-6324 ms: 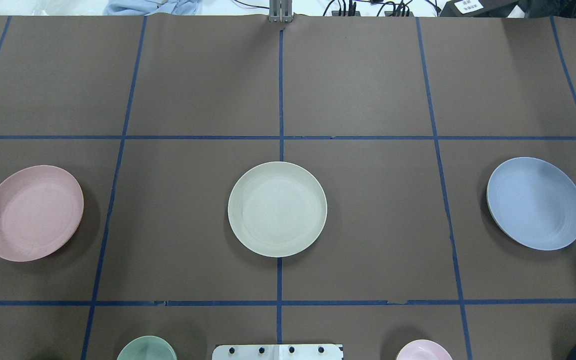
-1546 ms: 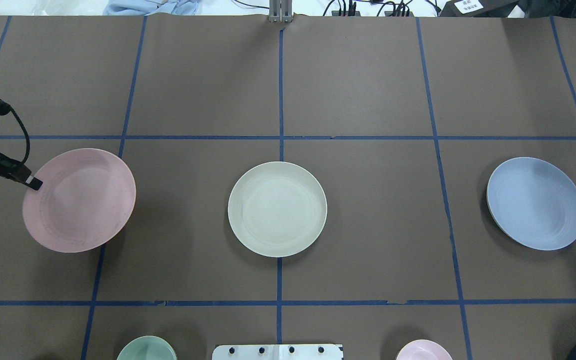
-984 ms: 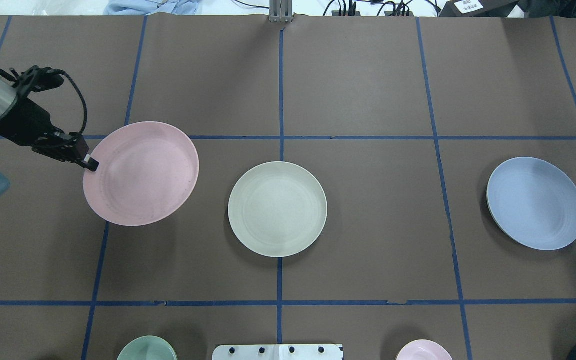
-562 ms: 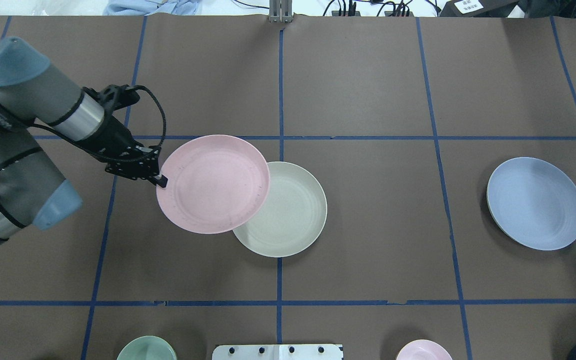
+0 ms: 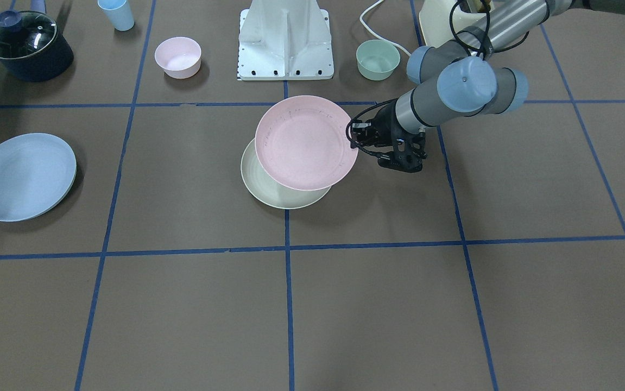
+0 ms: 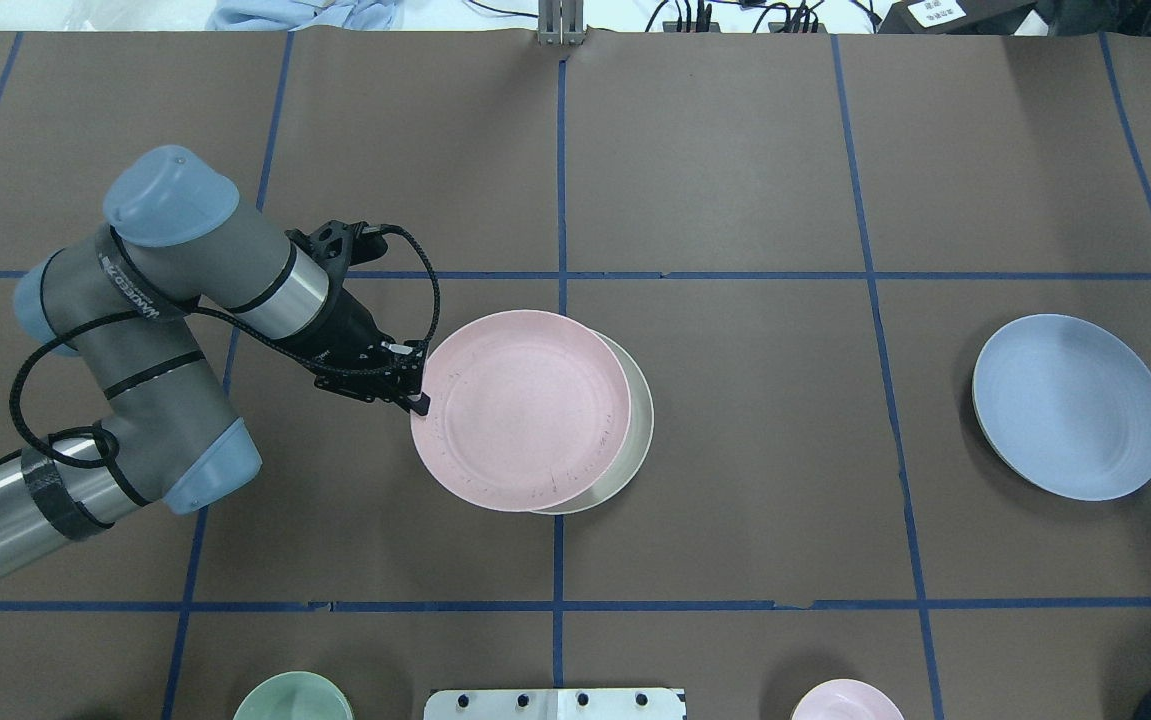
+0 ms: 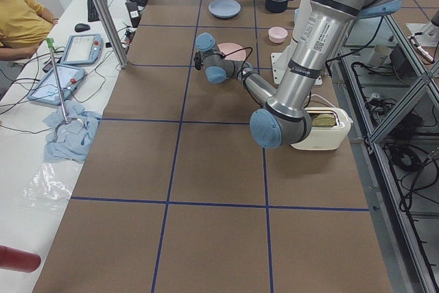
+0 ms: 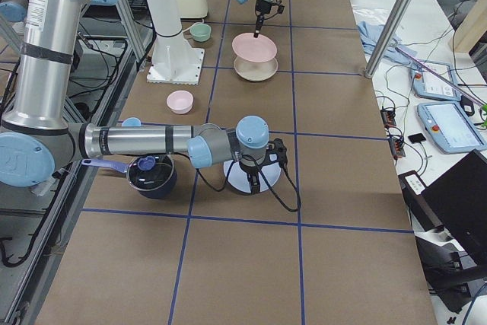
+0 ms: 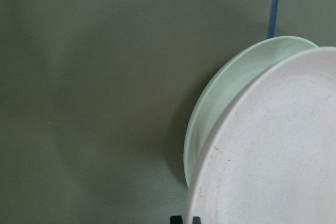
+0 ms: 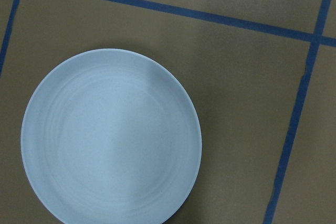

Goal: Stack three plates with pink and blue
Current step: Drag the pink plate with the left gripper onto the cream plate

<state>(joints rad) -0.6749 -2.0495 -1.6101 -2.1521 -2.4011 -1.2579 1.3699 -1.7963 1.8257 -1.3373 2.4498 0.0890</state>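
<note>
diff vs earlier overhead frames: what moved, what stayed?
The left gripper took hold of the pink plate by its rim on the robot's left side, lifted it and carried it toward the centre; it now holds it over the cream plate, covering most of it. The cream plate, the blue plate, the mint bowl and the small pink bowl have not moved.
</note>
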